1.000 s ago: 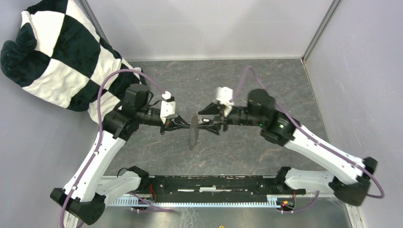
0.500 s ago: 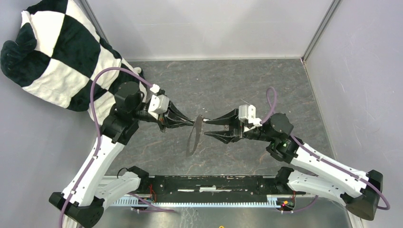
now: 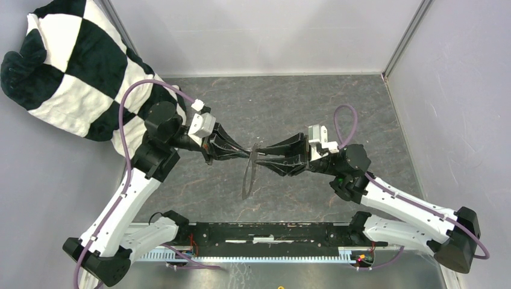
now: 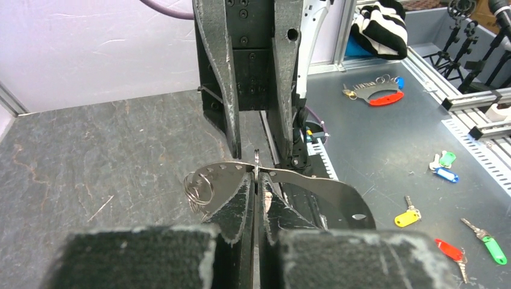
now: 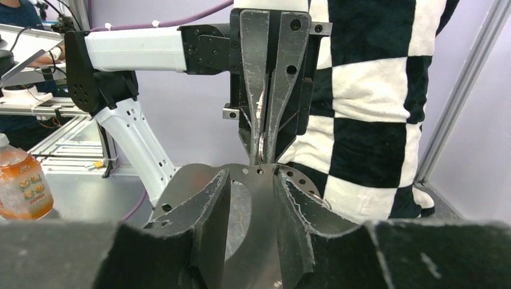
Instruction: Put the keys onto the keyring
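Now the keyring (image 4: 325, 192) hangs pinched in the left tool (image 4: 257, 183).

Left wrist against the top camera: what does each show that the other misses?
Left wrist only: small split rings hanging on the keyring, and tagged keys on a far bench. Top only: left arm and right arm in full. Both: left hand shut on the keyring, right hand open, fingers either side of its edge.
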You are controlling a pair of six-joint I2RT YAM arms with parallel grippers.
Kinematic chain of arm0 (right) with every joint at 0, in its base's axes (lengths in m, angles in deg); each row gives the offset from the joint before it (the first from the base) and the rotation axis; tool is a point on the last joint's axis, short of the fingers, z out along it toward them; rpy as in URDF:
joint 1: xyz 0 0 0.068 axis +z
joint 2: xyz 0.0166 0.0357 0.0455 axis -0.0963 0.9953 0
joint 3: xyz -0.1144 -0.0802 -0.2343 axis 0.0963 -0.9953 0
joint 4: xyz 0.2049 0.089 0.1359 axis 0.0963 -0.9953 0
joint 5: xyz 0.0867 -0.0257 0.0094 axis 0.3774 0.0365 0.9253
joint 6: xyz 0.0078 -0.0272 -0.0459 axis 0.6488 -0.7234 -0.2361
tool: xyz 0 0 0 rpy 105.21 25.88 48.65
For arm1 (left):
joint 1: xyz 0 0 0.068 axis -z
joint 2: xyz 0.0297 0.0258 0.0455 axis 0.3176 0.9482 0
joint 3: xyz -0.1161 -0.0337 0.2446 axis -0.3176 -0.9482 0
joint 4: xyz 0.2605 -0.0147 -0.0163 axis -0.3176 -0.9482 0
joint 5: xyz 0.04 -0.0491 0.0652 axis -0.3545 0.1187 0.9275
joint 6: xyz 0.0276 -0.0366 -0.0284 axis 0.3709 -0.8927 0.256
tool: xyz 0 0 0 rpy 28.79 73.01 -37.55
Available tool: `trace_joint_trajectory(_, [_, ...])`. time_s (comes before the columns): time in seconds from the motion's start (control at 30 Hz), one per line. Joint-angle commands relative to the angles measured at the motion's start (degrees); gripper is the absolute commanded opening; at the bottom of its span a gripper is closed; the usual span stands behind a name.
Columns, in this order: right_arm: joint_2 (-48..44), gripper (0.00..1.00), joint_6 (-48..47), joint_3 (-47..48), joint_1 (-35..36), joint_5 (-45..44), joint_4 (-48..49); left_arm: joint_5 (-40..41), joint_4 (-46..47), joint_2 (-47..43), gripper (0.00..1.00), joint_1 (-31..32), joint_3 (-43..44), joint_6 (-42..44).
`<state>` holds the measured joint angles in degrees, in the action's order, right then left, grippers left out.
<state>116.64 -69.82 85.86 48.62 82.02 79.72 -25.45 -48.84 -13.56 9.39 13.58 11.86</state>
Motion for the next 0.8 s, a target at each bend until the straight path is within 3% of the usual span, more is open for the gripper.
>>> trace_joint_trajectory(0.0, [1.3, 0.38, 2.8, 0.7, -0.1, -0.9, 4.9, -0.5, 4.0, 0.3, 0.02, 0.7, -0.1, -3.6])
trace_joint_trajectory(0.27, [2.4, 0.40, 3.6, 1.2, 0.0, -0.6, 5.6, -0.8, 1.0, 0.5, 0.02, 0.9, -0.5, 1.2])
trace_joint_trajectory(0.63, [3.2, 0.36, -0.3, 2.5, 0.1, -1.5, 0.7, 3.0, -18.3, 0.2, 0.02, 1.0, 3.9, 30.8])
trace_joint_trajectory(0.77, [0.4, 0.43, -6.9, 2.9, 0.1, -2.2, -6.4, 6.3, -24.9, -0.6, 0.02, 1.1, 5.6, 44.6])
